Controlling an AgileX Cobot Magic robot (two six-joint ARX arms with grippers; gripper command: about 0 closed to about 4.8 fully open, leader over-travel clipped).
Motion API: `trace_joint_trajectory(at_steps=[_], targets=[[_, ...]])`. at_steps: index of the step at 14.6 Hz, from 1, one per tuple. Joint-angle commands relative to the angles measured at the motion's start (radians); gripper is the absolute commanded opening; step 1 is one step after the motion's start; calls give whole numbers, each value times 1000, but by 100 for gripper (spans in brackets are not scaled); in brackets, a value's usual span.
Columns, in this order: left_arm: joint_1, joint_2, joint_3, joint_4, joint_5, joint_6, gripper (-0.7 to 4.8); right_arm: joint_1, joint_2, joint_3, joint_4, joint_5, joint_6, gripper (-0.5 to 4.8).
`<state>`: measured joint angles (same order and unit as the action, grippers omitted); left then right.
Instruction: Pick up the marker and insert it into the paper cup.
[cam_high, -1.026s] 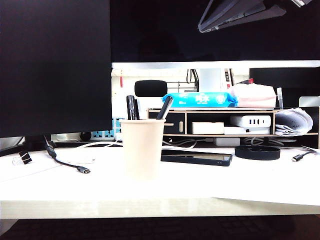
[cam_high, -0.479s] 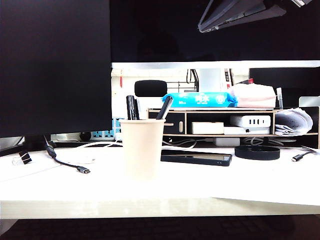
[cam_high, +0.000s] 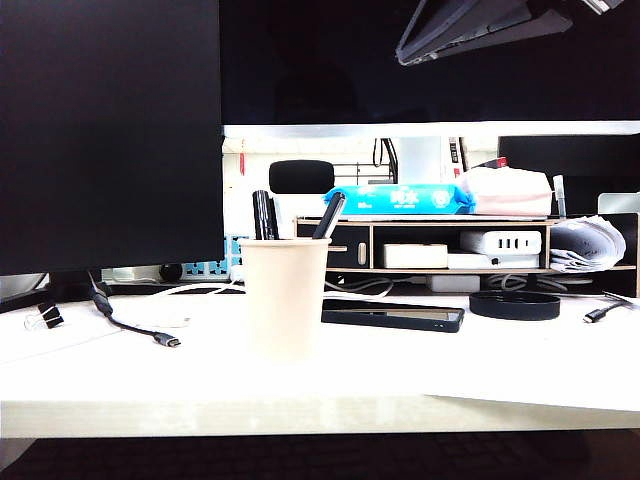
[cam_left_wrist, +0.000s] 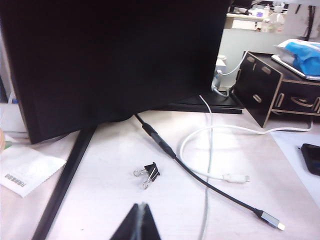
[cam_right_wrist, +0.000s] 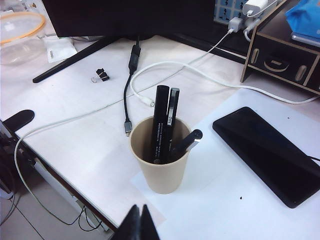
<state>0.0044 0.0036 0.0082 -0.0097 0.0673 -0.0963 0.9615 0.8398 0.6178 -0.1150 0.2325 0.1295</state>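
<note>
White desk (cam_high: 520, 370), monitor (cam_high: 110, 130) behind. Paper cup (cam_right_wrist: 162, 160) upright beside phone (cam_right_wrist: 267, 155), marker (cam_right_wrist: 159, 122) standing inside with two slimmer pens. Right gripper (cam_right_wrist: 138, 222) fingers pressed together, empty, above cup. Left gripper (cam_left_wrist: 138, 223) pressed together, empty, near binder clip (cam_left_wrist: 147, 173).
</note>
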Motion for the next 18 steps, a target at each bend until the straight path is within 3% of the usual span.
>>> trace_joint_trajectory(at_steps=[1, 18], targets=[[0, 0, 1, 20, 0, 12, -5, 2, -2, 5, 12, 5, -3, -5], [0, 0, 1, 25, 0, 17, -5, 2, -2, 5, 12, 5, -3, -5]])
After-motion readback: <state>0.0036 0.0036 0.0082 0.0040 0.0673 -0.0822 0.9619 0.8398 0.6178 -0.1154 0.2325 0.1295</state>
